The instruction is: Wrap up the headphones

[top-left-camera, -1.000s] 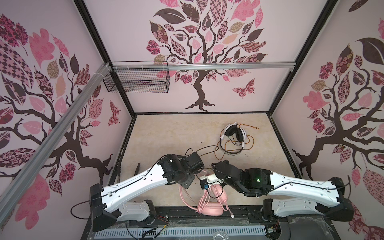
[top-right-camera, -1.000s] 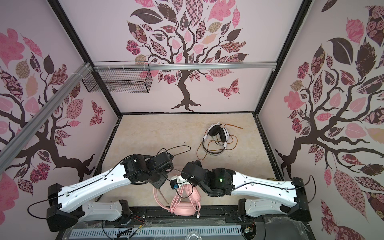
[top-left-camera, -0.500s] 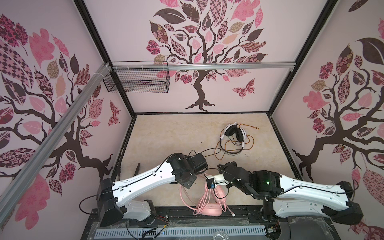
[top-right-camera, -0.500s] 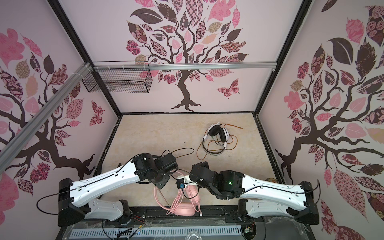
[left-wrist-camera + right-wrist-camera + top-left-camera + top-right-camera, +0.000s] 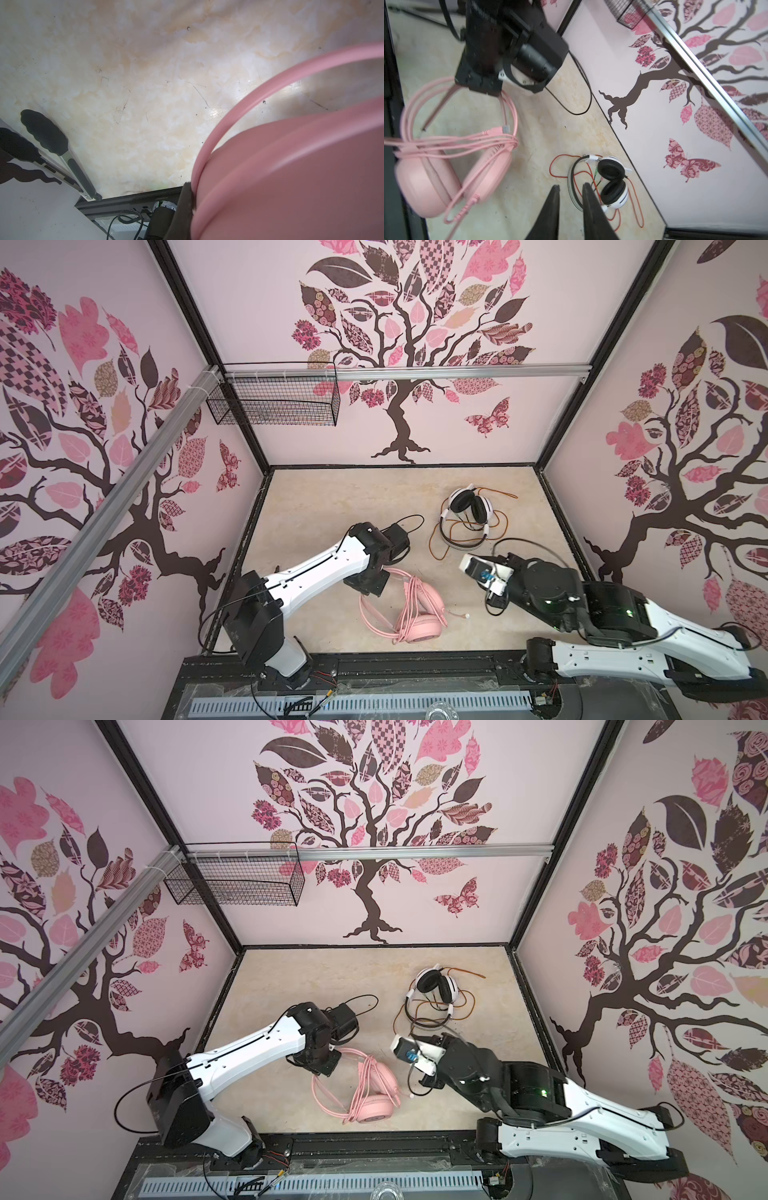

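At 6 o'clock on the table [image 5: 332, 506] lies the pink headset [image 5: 419, 624], its pink cable [image 5: 409, 597] wound around it and its band [image 5: 249, 99] pinched by the clenched left gripper [image 5: 370, 591], while the white headset [image 5: 469, 508] with black pads and a loose orange cable [image 5: 434, 543] sits at 1 o'clock, and the right gripper [image 5: 571, 187] is parted and empty.

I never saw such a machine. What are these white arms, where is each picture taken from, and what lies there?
A left arm and a right arm, both robots, work over a table inside a box. Two pictures look down from overhead; the other two come from cameras on the wrists. On the table lie a pink headset, its cable looped around it, and a white-and-black headset with a loose orange cable. The left pincer is shut, apparently on the pink headset's band. The right pincer is slightly open and empty.
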`<state>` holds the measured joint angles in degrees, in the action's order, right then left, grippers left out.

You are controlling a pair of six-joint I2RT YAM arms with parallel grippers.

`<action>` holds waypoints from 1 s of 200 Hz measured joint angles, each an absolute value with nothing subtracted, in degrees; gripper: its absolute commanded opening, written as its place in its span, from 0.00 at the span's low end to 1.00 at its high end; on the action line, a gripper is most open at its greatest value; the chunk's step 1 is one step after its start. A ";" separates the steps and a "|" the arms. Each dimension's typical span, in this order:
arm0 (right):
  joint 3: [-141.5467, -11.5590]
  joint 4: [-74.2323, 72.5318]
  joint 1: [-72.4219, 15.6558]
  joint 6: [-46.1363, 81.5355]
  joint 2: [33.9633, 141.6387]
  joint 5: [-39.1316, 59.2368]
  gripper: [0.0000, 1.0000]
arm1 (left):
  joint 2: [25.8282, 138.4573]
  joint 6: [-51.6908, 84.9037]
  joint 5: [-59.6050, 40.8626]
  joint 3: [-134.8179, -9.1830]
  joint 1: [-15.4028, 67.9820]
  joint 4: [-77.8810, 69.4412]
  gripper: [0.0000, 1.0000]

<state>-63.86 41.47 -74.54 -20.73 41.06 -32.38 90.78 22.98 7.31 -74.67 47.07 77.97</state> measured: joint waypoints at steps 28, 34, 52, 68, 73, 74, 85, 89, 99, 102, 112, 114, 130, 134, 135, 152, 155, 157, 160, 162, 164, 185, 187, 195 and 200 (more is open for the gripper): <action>-64.53 41.45 -74.52 -8.45 35.05 -30.76 0.32 | 95.90 24.03 4.36 -77.80 41.10 74.87 0.00; -64.31 41.06 -74.50 -5.87 33.98 -29.78 0.32 | 96.97 24.21 3.77 -78.54 39.68 74.22 0.00; -61.54 38.54 -74.50 0.69 31.35 -26.94 0.32 | 100.53 25.06 1.89 -81.19 34.35 71.68 0.00; -56.82 36.34 -74.50 6.35 30.06 -24.51 0.34 | 103.81 26.15 0.58 -84.20 29.71 69.32 0.00; -55.22 35.62 -74.50 7.79 29.87 -23.88 0.34 | 104.81 26.57 0.25 -85.38 28.36 68.86 0.00; -54.65 35.35 -74.50 8.16 29.80 -23.66 0.34 | 105.12 26.70 0.16 -85.73 28.01 68.69 0.00; -50.46 33.76 -74.50 11.53 29.41 -22.28 0.36 | 107.44 27.29 -0.45 -88.47 24.95 67.53 0.00; -48.93 33.12 -74.50 12.60 29.21 -21.93 0.37 | 108.29 27.62 -0.62 -89.52 23.86 67.16 0.00; -44.97 31.70 -74.50 15.35 28.60 -21.02 0.39 | 110.24 28.36 -1.37 -92.05 21.26 66.30 0.00; -43.81 31.38 -74.50 16.19 28.36 -20.73 0.40 | 110.78 28.58 -1.52 -92.68 20.49 66.02 0.00; -40.12 30.02 -74.50 18.83 27.42 -20.16 0.40 | 112.51 29.30 -2.17 -94.87 17.89 65.30 0.00; -39.40 29.87 -74.50 19.27 27.20 -20.05 0.40 | 112.81 29.54 -2.28 -95.35 17.45 65.21 0.00; -34.48 28.12 -74.50 23.46 25.63 -19.66 0.41 | 115.44 30.65 -2.83 -98.76 13.41 64.66 0.00; -33.56 27.68 -74.50 24.38 25.32 -19.66 0.41 | 116.11 30.96 -2.87 -99.61 12.49 64.64 0.00; -33.17 27.49 -74.50 24.73 25.19 -19.66 0.41 | 116.20 31.03 -2.85 -99.79 12.36 64.62 0.00; -28.99 25.93 -74.50 28.88 24.10 -19.94 0.43 | 118.56 31.86 -2.83 -102.80 8.64 64.53 0.00; -28.27 25.65 -74.50 29.39 23.97 -20.01 0.44 | 118.96 32.03 -2.83 -103.33 7.99 64.55 0.00; -27.70 25.50 -74.50 29.98 23.92 -20.05 0.44 | 119.17 32.14 -2.81 -103.61 7.60 64.53 0.00; -27.07 25.36 -74.50 30.50 23.86 -20.14 0.44 | 119.50 32.25 -2.81 -103.94 7.07 64.51 0.00; -26.55 25.30 -74.50 30.83 23.83 -20.18 0.44 | 119.72 32.36 -2.81 -104.18 6.70 64.51 0.00; -26.02 25.19 -74.50 31.31 23.86 -20.23 0.44 | 119.90 32.51 -2.79 -104.40 6.28 64.51 0.00; -21.47 24.29 -74.50 34.20 24.16 -20.38 0.46 | 121.69 33.39 -2.50 -106.00 2.55 64.51 0.00; -21.08 24.16 -74.50 34.39 24.23 -20.38 0.47 | 121.80 33.47 -2.46 -106.04 2.26 64.42 0.00; -19.99 23.90 -74.50 34.83 24.49 -20.34 0.47 | 122.30 33.78 -2.33 -106.10 1.19 64.31 0.00; -19.31 23.70 -74.50 35.16 24.67 -20.29 0.48 | 122.65 34.06 -2.20 -106.10 0.45 64.34 0.00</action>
